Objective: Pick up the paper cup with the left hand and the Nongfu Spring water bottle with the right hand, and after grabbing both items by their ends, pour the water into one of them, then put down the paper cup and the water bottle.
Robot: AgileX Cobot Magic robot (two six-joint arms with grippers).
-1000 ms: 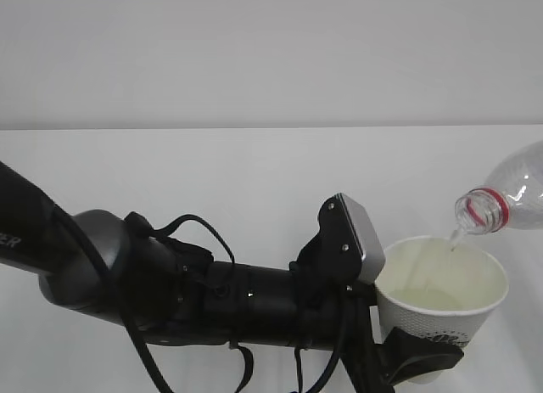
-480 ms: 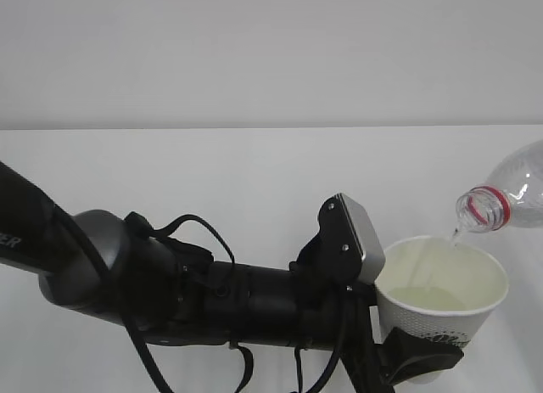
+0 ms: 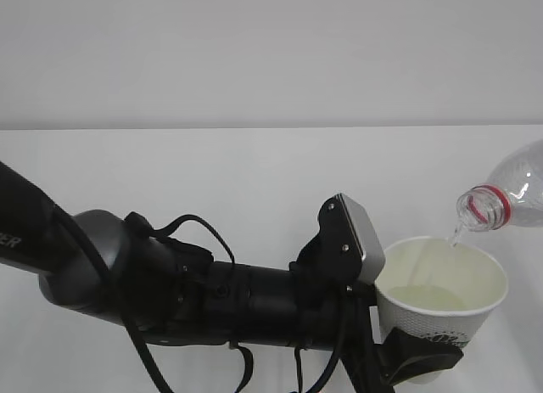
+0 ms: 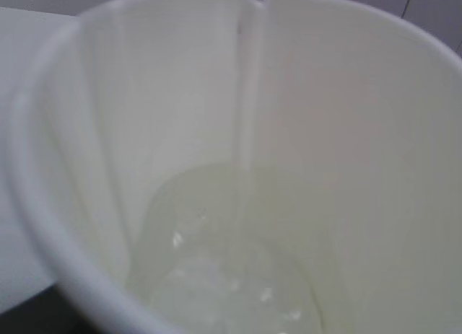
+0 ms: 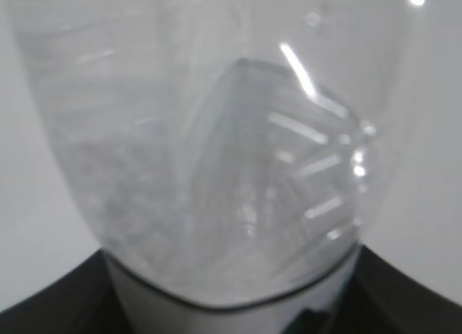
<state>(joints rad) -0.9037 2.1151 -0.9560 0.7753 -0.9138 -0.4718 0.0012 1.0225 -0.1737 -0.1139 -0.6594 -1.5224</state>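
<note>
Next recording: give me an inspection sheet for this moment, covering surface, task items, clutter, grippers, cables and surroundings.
Surface: white table, bare where it shows.
Paper cup: upright, held off to the right, partly filled.
Water bottle: tilted, open mouth with red neck ring above the cup's far rim.
Water: thin stream running down the cup's inner wall into a pool at the bottom.
Clutter: nothing seen.
Left gripper: black fingers clamped on the cup's lower part.
Right gripper: only dark parts show at the bottle's base; it carries the bottle.
Cables: black loops along the left arm, clear of the cup.
Surroundings: plain pale wall.
</note>
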